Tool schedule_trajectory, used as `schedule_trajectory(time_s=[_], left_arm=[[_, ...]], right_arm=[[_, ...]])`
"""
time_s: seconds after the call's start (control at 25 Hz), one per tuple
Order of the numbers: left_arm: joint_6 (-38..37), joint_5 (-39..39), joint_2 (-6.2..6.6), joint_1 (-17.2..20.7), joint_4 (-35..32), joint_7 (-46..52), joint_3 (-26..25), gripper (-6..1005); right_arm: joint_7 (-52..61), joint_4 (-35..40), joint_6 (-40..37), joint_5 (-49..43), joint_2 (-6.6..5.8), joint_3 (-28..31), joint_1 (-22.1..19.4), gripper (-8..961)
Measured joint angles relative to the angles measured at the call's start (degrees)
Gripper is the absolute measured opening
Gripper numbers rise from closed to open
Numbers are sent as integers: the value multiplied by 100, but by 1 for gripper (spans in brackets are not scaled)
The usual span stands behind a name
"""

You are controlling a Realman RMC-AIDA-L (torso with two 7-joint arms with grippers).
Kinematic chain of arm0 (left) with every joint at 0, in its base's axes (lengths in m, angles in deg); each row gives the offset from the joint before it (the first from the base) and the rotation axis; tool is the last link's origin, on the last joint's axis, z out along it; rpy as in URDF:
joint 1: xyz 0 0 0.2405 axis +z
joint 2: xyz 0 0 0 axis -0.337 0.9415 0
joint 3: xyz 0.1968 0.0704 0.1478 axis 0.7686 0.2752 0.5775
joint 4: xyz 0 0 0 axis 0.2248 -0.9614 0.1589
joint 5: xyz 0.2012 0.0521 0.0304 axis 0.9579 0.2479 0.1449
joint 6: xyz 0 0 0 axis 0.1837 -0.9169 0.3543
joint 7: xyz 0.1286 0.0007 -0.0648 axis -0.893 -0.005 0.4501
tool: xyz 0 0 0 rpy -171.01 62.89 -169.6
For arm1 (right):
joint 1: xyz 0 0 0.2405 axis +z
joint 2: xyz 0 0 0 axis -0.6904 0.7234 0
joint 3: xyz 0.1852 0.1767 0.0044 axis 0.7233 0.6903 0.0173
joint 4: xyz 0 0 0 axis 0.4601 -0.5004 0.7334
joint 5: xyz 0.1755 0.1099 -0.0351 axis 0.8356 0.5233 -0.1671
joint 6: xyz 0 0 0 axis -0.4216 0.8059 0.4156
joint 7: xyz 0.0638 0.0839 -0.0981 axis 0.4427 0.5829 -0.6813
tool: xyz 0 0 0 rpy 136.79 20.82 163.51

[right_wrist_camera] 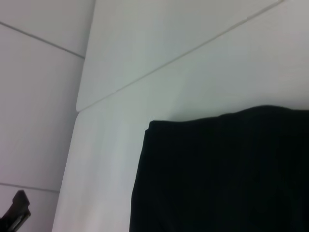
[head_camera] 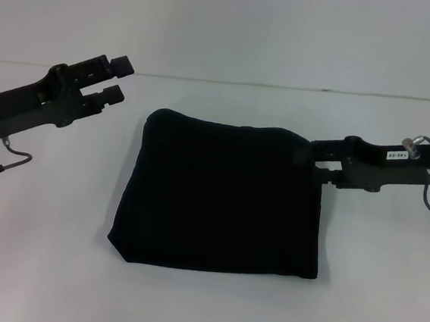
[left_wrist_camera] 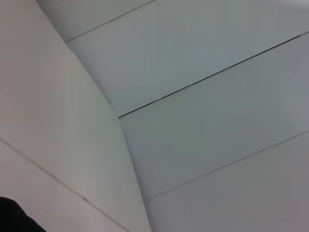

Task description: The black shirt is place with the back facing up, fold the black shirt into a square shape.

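Observation:
The black shirt (head_camera: 223,196) lies folded into a rough square in the middle of the white table (head_camera: 201,304); the right wrist view shows its corner (right_wrist_camera: 217,174). My right gripper (head_camera: 320,163) is low at the shirt's upper right edge. A wide gap shows between its fingers, and I see no fabric pinched in them. My left gripper (head_camera: 118,78) hangs open in the air to the upper left of the shirt, well apart from it, holding nothing.
Bare white table surrounds the shirt on all sides. The table's far edge (head_camera: 283,87) runs across the back. Thin seams between table panels (left_wrist_camera: 212,75) show in the left wrist view.

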Motion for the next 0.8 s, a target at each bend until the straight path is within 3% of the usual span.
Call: schedule_trajectory(time_s=[0.24,0.64,0.8], left_arm=[[-4,0,-22,-7,13,0,-8,752],[37,0,-45,33,13,-62,-37,753],[40,1,-47,47,13,-71,-46,753]], right_arm=[[31,-11,537,-7,91,-64,80,698],[-50,-135,1608,-15,502,-345,190,698],[55,-237,1937,-17,493,-645,192,698]])
